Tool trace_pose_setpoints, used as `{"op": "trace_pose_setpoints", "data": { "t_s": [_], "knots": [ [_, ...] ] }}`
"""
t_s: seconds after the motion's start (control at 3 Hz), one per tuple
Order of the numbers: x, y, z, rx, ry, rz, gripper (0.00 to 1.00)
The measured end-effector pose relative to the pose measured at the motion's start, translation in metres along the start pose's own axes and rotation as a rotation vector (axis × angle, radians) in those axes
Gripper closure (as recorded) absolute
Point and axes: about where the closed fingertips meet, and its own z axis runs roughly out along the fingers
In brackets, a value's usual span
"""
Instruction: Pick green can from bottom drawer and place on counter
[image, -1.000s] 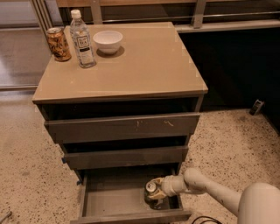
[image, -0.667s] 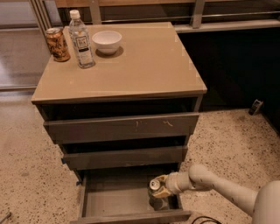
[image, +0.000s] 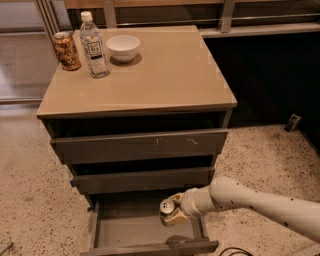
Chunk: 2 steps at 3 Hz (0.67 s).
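The green can (image: 167, 212) shows its shiny silver top with pull tab, tilted toward the left. My gripper (image: 175, 212) is shut on the green can and holds it lifted above the open bottom drawer (image: 127, 227), near the drawer's right side. The white arm reaches in from the lower right. The tan counter (image: 165, 70) tops the dark cabinet, well above the gripper.
On the counter's back left stand an orange-brown can (image: 66, 50), a water bottle (image: 93, 45) and a white bowl (image: 123, 48). Two wider drawers (image: 140, 145) stick out above the bottom one. Speckled floor surrounds the cabinet. A dark wall lies to the right.
The gripper has lifted the green can up out of the bottom drawer, and the can is now tilted. The view has not shifted.
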Motion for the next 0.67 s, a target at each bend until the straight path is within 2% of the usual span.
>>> {"op": "trace_pose_setpoints", "data": {
  "t_s": [0.33,0.67],
  "knots": [
    [0.001,0.01,-0.0077,-0.01,0.028,-0.024,1.0],
    [0.0012,0.0088,-0.0067,-0.009,0.025,-0.023,1.0]
  ]
}}
